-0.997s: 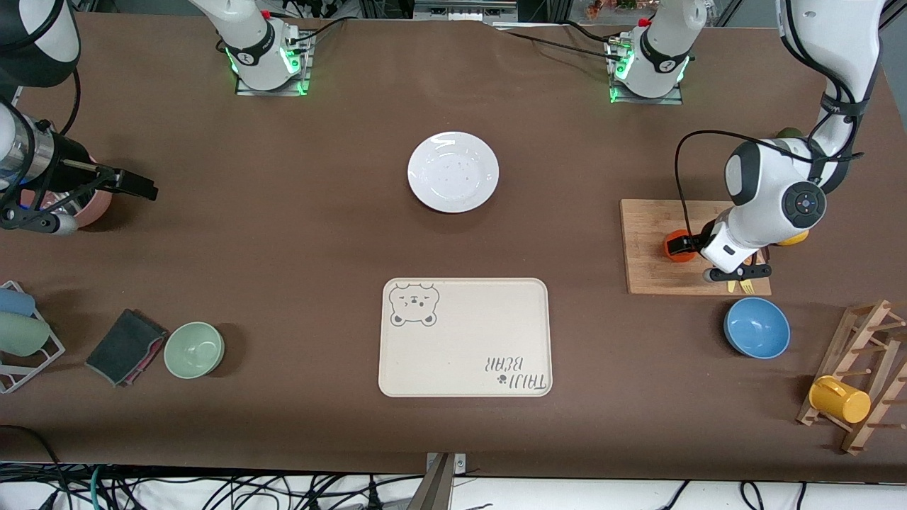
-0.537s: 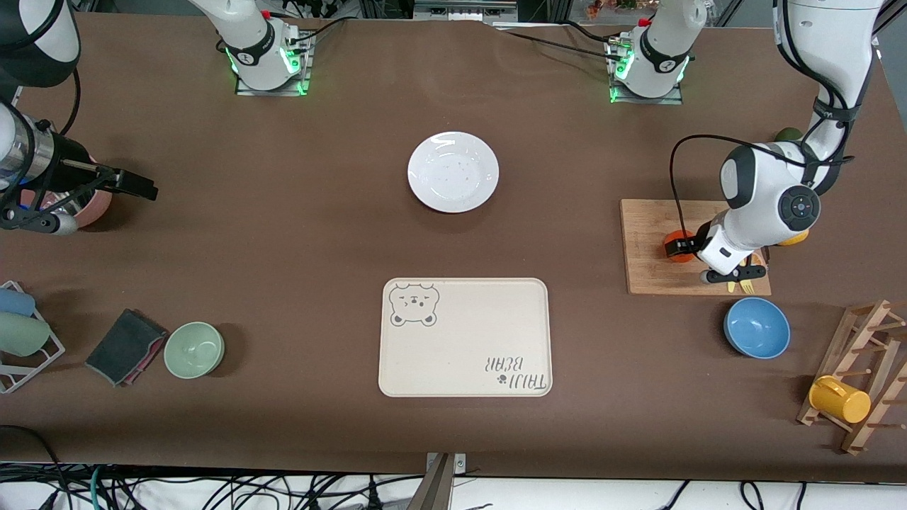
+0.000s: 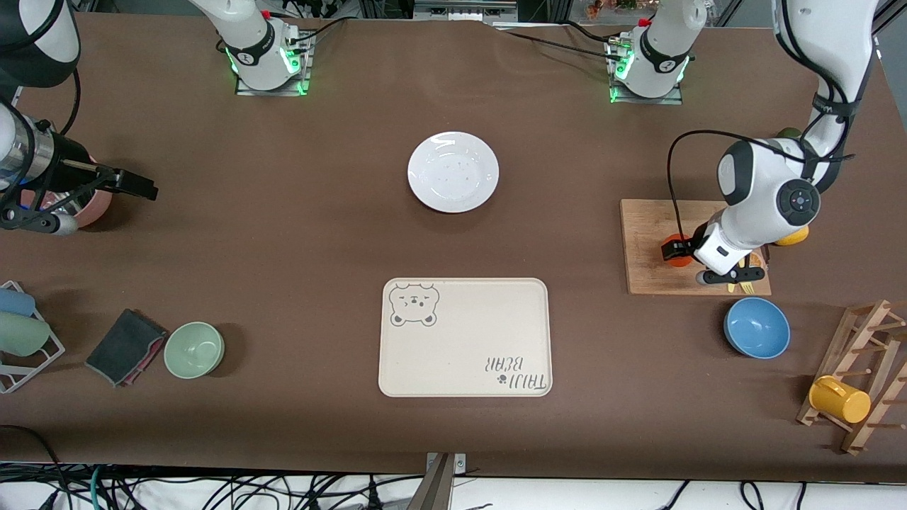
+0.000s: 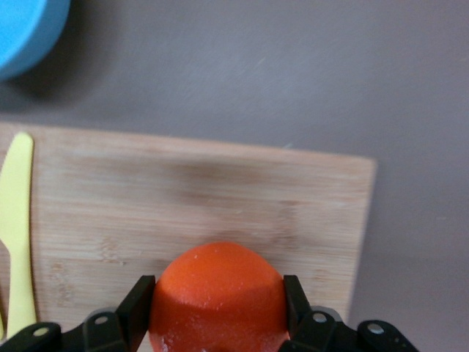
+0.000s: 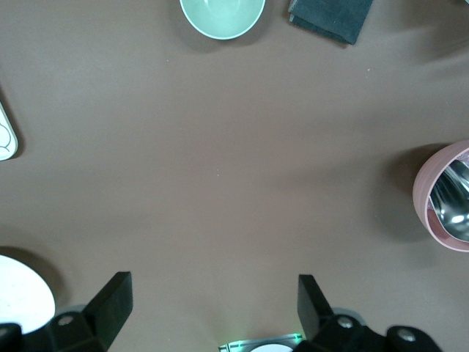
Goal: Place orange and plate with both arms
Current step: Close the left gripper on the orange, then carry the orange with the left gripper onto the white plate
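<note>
Since a second ago: left gripper [image 3: 679, 253] shifted slightly toward the table's middle over the board [image 3: 646, 244] and clamped shut on the orange [image 3: 678, 256]; nothing else displaced. At the right arm's end: right gripper [image 3: 139, 185] waiting in the air above bare table beside a pink bowl [image 3: 96, 207], fingers [image 5: 110, 299] spread wide, holding nothing. Nearer the camera there: a rack [image 3: 28, 354] with pale cups, a dark cloth [image 3: 126, 346], a green bowl [image 3: 194, 349]. Mid-table: plate [image 3: 453, 171] flat and bare, well apart from both grippers; nearer the camera, a cream bear-print tray [image 3: 465, 337], also bare. Toward the left arm's end: wooden board with the orange on it, pinched between both black fingers [image 4: 135, 312] as seen in the left wrist view, one finger pressed to each side of the fruit [image 4: 218, 297]; cannot tell whether lifted off the wood or resting on it. Yellow knife [image 4: 19, 235] lying on the same board, apart from the orange. Yellow fruit [image 3: 792, 237] at the board's edge, mostly hidden by the arm. Blue bowl [image 3: 756, 327] just beside the board, nearer the camera. Wooden mug rack [image 3: 868, 375] with a yellow mug [image 3: 839, 399] at the table's end.
</note>
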Available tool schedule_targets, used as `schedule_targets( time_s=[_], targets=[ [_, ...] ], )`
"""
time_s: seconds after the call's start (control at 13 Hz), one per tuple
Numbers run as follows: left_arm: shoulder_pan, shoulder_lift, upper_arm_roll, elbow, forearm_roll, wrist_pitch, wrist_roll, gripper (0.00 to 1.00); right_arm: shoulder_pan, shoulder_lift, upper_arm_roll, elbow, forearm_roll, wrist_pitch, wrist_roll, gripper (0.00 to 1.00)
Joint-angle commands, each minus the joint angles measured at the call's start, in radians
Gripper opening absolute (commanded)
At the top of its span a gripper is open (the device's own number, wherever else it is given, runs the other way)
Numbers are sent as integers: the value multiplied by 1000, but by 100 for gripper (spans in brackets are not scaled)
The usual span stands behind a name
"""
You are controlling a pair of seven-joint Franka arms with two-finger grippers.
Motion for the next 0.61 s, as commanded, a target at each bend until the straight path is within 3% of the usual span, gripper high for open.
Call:
schedule_targets(
  time_s=[0.0,0.08,0.31,0.54],
  targets=[
    [-8,-127,-112,-14,-24,-45,-88,0,-8,-3,4,4,17,-13,-3,100],
    [-17,-134,-158,-10,-23,-45,-117,0,-8,-3,4,4,17,-13,-3,100],
    [-141,-105,-195,32,-39,-39,-157,0,-8,-3,4,4,17,-13,-3,100],
    [-261,-56,-209,78,-234,-30,-300,0,-8,-3,4,4,16,-13,0,100]
  ],
)
